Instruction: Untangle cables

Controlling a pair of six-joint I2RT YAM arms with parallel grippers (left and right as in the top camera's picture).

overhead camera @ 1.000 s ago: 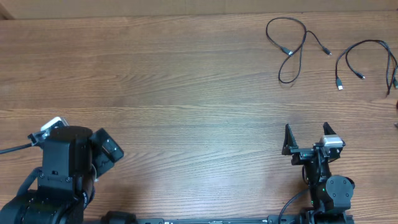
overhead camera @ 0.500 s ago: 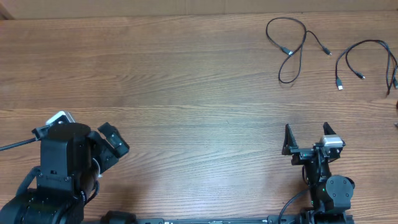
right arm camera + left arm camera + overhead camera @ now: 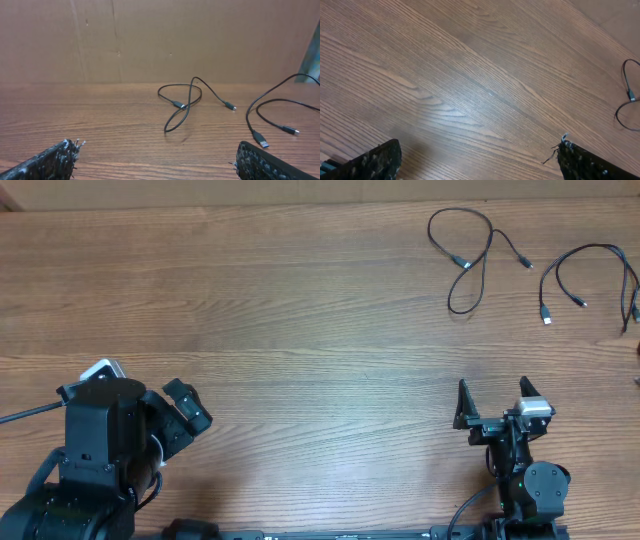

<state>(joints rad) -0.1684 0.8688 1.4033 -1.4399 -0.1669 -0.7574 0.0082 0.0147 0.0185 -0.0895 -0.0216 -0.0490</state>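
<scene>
Thin black cables lie apart at the table's far right. One cable (image 3: pixel 468 258) forms a crossed loop with small plug ends. A second cable (image 3: pixel 590 265) curves beside it and has a silvery plug. A third cord (image 3: pixel 634 305) shows only at the right edge. My right gripper (image 3: pixel 492 396) is open and empty, well in front of the cables. In the right wrist view, the looped cable (image 3: pixel 184 102) and the second cable (image 3: pixel 264 112) lie ahead of its open gripper (image 3: pixel 157 162). My left gripper (image 3: pixel 190 418) is open and empty at the near left. The left wrist view shows the left gripper (image 3: pixel 480 165) over bare wood, with a cable (image 3: pixel 626 95) at the right edge.
The wooden table (image 3: pixel 300 320) stretches between the arms and the cables. A brown cardboard wall (image 3: pixel 150 40) stands behind the table's far edge. Each arm's base (image 3: pixel 90 480) sits at the near edge.
My left gripper has swung slightly to the right and toward the far edge. The right arm and the cables have not moved.
</scene>
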